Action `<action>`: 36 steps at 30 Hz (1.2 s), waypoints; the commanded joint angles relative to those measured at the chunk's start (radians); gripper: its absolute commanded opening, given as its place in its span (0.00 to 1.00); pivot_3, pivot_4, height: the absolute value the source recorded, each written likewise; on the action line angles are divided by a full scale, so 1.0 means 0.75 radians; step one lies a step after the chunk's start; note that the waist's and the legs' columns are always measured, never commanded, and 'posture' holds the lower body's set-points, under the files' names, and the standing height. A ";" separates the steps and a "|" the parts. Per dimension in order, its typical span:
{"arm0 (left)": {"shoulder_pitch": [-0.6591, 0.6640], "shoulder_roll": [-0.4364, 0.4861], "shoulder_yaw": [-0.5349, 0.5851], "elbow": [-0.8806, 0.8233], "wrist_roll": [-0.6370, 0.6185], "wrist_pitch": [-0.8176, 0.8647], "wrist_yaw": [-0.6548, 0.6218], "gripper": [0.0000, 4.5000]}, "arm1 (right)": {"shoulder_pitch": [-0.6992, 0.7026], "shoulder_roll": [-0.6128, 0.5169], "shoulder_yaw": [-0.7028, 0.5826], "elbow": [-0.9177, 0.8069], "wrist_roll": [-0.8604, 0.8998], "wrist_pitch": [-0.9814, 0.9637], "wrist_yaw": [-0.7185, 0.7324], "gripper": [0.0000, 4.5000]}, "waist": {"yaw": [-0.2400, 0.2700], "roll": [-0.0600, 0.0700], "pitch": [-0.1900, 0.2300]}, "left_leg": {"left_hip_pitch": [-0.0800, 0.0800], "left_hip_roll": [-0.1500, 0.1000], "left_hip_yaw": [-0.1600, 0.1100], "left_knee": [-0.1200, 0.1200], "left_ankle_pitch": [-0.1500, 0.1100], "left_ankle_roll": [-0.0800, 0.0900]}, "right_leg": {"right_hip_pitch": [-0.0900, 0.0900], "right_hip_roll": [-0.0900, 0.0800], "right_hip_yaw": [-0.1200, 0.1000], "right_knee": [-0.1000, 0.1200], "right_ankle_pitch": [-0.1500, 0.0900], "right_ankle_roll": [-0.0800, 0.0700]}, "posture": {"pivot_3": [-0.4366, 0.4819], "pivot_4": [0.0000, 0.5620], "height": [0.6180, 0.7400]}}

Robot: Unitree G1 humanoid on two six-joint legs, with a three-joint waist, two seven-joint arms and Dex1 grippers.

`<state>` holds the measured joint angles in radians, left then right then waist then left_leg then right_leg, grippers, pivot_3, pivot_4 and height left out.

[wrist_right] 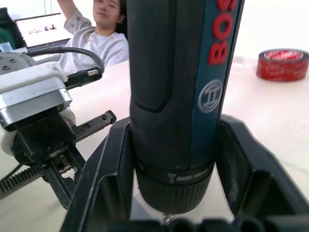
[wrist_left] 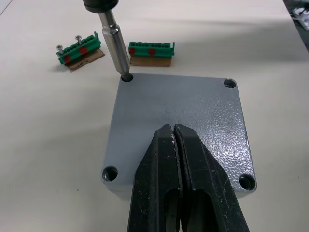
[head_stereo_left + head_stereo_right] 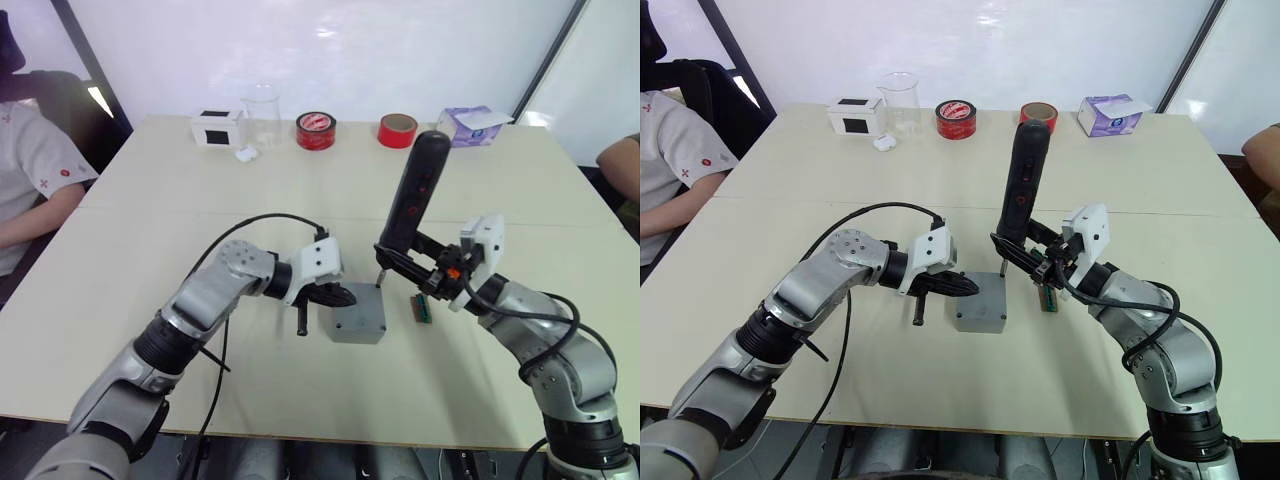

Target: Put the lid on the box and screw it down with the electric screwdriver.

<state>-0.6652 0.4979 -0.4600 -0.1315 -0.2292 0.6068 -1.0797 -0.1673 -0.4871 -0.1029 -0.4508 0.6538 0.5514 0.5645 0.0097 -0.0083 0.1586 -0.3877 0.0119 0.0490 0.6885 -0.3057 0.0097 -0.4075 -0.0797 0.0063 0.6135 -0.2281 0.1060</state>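
Four holes: the lid (image 2: 178, 125) has one at each corner; the bit stands in the one farthest from the left pincer (image 2: 177, 145) on its left side, the other three look empty, though whether any screw sits deep in them cannot be told.
Lid: already seated on the box (image 3: 358, 322), the two reading as one grey block on the table (image 3: 300, 190); right under the left pincer tip, just below and ahead of the right pincer (image 3: 1040, 262).
Left pincer: fingers pressed together, tip lying on the lid's middle, most likely pinning it down.
Right pincer: pinching the screwdriver (image 3: 412, 195) low on its barrel, near the chuck, tool upright with a slight tilt.
Screwdriver handling: thick, stiff and probably top-heavy, since most of the body rises above the grip; the ribbed panel should help against slip, the smooth labelled side less so. A low hold suits pushing down along the bit.
Lid and box handling: hard, rigid, with a speckled finish that offers some friction; likely light enough to spin or skid on the smooth table under driving torque, so the press belongs on the flat centre, clear of the holes.
Green strips (image 2: 150, 50): two, just past the box beyond the bit, one carrying upright screws; small and easily knocked.
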 commanded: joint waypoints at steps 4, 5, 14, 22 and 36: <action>0.019 -0.004 -0.019 -0.006 0.019 0.012 -0.004 0.00 | 0.042 -0.007 0.064 0.046 0.007 0.099 0.011 0.39 | 0.000 -0.002 -0.002 | 0.000 0.001 0.000 0.000 0.000 0.000 | 0.000 0.000 0.000 0.000 0.000 0.000 | 0.48 0.27 1.00; 0.020 -0.003 -0.019 -0.007 0.019 0.013 -0.004 0.00 | 0.046 -0.007 0.065 0.045 0.007 0.099 0.013 0.39 | 0.000 -0.002 -0.002 | 0.000 0.001 0.000 0.000 0.000 0.000 | 0.000 0.000 0.000 0.000 0.000 0.000 | 0.48 0.27 1.00; 0.030 -0.005 -0.024 -0.020 0.017 0.016 -0.003 0.00 | 0.047 -0.018 0.062 0.043 0.004 0.095 0.023 0.39 | 0.000 -0.003 -0.003 | 0.000 0.001 0.000 0.000 0.000 0.000 | 0.000 0.000 0.000 0.001 0.000 0.000 | 0.48 0.27 1.00; 0.030 -0.011 -0.024 -0.006 0.022 0.000 -0.010 0.00 | 0.020 -0.039 0.035 0.048 0.020 0.099 0.031 0.39 | 0.000 -0.003 -0.003 | 0.000 0.001 0.000 -0.001 0.000 0.000 | 0.000 0.000 0.000 0.001 0.000 0.000 | 0.48 0.27 1.00; 0.031 -0.070 -0.001 -0.004 0.015 0.013 0.031 0.00 | -0.592 -0.238 -0.224 0.208 0.248 0.640 -0.348 0.39 | 0.000 0.001 0.001 | -0.006 0.003 0.000 -0.001 0.000 0.000 | -0.007 -0.003 0.001 0.001 0.000 -0.001 | 0.48 0.27 1.00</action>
<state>-0.6513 0.4546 -0.4573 -0.1299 -0.2266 0.6018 -1.0748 -0.5216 -0.6207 -0.2167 -0.3136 0.8479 0.9296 0.4083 0.0097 -0.0079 0.1593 -0.3922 0.0138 0.0498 0.6881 -0.3057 0.0099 -0.4133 -0.0822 0.0071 0.6149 -0.2280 0.1053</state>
